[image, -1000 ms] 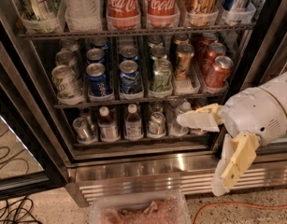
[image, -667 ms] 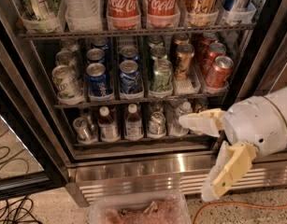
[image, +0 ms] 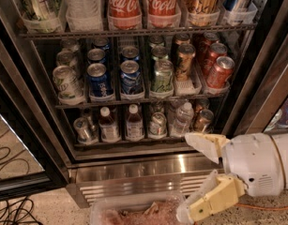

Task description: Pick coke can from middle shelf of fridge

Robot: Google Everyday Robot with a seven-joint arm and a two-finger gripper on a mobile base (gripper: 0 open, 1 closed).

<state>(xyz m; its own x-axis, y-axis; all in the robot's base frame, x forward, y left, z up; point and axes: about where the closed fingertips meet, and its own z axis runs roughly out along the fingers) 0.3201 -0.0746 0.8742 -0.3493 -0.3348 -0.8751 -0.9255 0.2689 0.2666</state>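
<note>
Speckled floor [image: 49, 204], black cables [image: 12, 211] left, spread claw [image: 185, 177] low right

The coke can [image: 220, 72] is red, silver-topped. Left of it stand blue cans [image: 99, 81]; below it hangs the cream-yellow gripper [image: 185, 176], fingers apart.

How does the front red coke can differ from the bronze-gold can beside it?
The coke can is red; the bronze-gold can is brownish gold. The coke can stands upright, rightmost on the middle shelf; the bronze-gold can stands upright left of it. Both are small cans. The tool hangs open, low right, touching neither.
</note>
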